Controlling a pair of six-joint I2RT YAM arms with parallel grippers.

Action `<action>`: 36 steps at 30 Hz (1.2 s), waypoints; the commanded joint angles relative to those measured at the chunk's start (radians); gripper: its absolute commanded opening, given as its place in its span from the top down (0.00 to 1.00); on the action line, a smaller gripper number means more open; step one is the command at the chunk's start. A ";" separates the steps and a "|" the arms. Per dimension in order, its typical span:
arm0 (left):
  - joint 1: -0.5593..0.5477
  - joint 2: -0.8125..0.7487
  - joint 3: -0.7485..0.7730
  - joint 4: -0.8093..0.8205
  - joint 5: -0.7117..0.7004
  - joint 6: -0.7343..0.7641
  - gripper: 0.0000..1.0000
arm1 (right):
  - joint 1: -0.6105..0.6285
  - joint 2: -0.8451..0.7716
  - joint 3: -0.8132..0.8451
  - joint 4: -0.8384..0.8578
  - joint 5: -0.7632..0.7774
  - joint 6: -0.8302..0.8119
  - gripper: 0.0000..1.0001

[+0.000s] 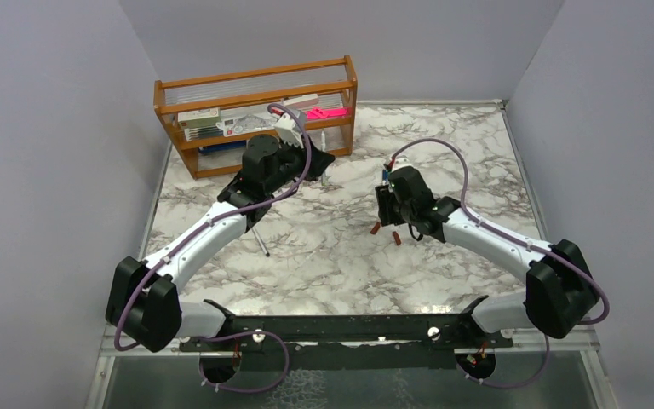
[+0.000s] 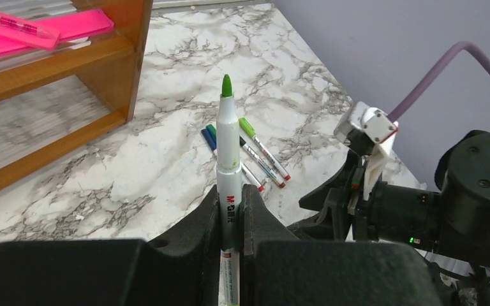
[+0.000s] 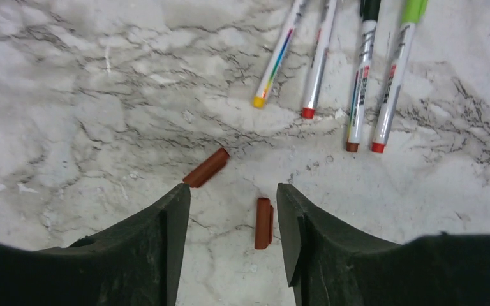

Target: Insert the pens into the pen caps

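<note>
My left gripper (image 2: 231, 204) is shut on a white-barrelled pen (image 2: 228, 146) that stands upright between the fingers, its bare green tip (image 2: 226, 85) pointing up. Several more pens (image 3: 357, 83) lie side by side on the marble, also visible beyond the held pen (image 2: 258, 156). My right gripper (image 3: 233, 189) hangs open just above the table. One red-brown pen cap (image 3: 263, 223) lies between its fingers, close to the right one. A second red-brown cap (image 3: 206, 167) lies just past the left fingertip. From above, both caps (image 1: 387, 233) sit under the right gripper (image 1: 387, 209).
A wooden rack (image 1: 255, 85) holding pink items (image 2: 44, 29) stands at the back left, near the left gripper (image 1: 319, 162). A thin white-barrelled pen (image 1: 260, 241) lies beside the left arm. The right arm (image 2: 434, 210) is close on the left gripper's right side.
</note>
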 commanded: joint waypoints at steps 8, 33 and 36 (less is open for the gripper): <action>-0.006 0.036 -0.016 0.003 0.011 0.004 1.00 | -0.032 0.088 -0.029 -0.138 -0.046 0.065 0.43; -0.008 0.065 -0.027 0.018 0.036 -0.019 1.00 | -0.095 0.092 -0.099 -0.153 -0.035 0.143 0.99; -0.008 0.065 -0.029 0.017 0.035 -0.018 1.00 | -0.095 0.091 -0.101 -0.141 -0.054 0.130 0.99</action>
